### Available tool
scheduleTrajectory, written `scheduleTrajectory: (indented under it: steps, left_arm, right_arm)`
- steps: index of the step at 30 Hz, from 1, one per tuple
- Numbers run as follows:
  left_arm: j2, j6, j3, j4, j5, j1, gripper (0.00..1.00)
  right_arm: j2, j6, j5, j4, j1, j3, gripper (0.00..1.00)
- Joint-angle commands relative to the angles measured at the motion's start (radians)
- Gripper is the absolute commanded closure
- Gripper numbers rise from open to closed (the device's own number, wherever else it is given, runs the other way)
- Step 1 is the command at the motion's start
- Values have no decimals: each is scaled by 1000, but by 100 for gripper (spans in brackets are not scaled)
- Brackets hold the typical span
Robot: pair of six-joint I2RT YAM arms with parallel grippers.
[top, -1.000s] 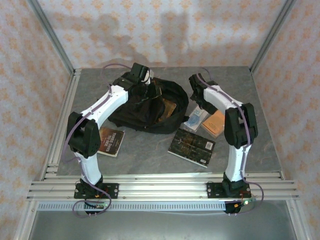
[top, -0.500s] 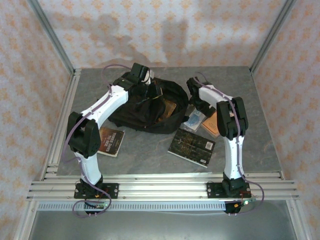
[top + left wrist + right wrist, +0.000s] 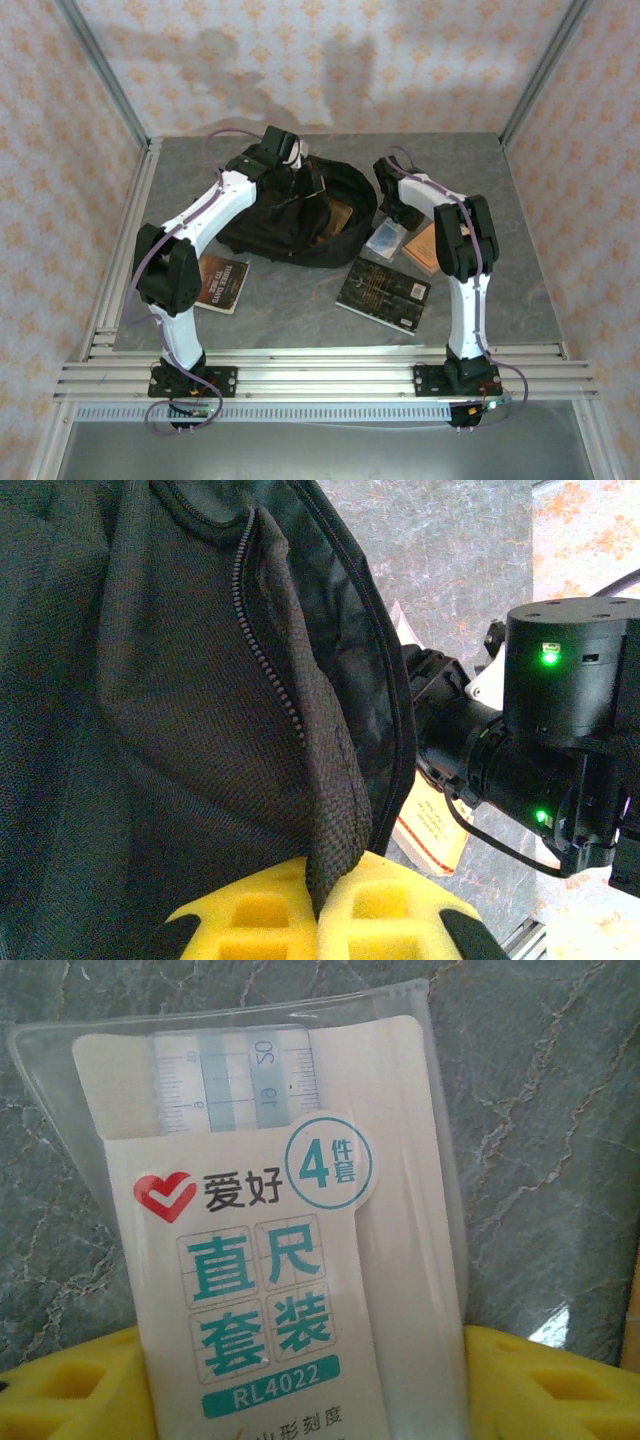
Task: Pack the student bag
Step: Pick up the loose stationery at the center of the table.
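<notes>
Two jobs on the go here. My left gripper (image 3: 318, 908) is pinched tight on a fold of fabric beside the zipper of the student bag (image 3: 300, 215), lifting the mouth. The bag lies at the far middle of the table (image 3: 300, 325), with its opening turned toward my right side.

My right gripper (image 3: 310, 1390) is down over the ruler-set packet (image 3: 270, 1260), which lies flat just right of the bag, beside an orange book (image 3: 430, 250). One yellow pad (image 3: 545, 1385) sits at each long edge of the clear sleeve, jaws partway apart. From this close I can't tell whether they bite the plastic or merely flank it.

The sleeve looks thin and slippery, so I reckon the squeeze should land across the stiff card insert, not the loose plastic margin. The tips should press low to the table so the edges can't skate out. Then lift level and carry low and short to the opening, clear of the dark book (image 3: 383, 292) in front. The left must hold firm without tugging, or the whole bag may slide.
</notes>
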Motion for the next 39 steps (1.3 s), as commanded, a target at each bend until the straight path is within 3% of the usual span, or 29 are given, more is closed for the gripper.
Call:
scheduleTrajectory:
  steps: [1, 9, 17, 25, 26, 30, 36, 39]
  left_arm:
    - [-5, 19, -11, -23, 8, 10, 100]
    - [42, 63, 14, -67, 1, 3, 100]
    - [120, 107, 42, -111, -25, -44, 100]
    - [154, 151, 59, -145, -56, -80, 100]
    - [156, 158, 64, -151, -62, -84, 98]
    - [164, 167, 69, -159, -75, -98, 88]
    - [153, 195, 109, -189, -108, -115, 49]
    - [107, 244, 133, -207, -137, -129, 40]
  right_arm:
    - [-27, -13, 39, -91, -5, -53, 38]
    - [-152, -39, 59, -68, -5, -106, 48]
    - [-244, -46, -9, -4, -5, -194, 68]
    - [-280, -51, -23, -8, -8, -219, 96]
    - [-291, -49, -23, -12, -8, -220, 100]
    - [-359, -46, -16, -22, -7, -227, 100]
    - [-477, -32, -38, -22, -7, -251, 100]
    - [-528, -20, -66, -19, -8, -257, 100]
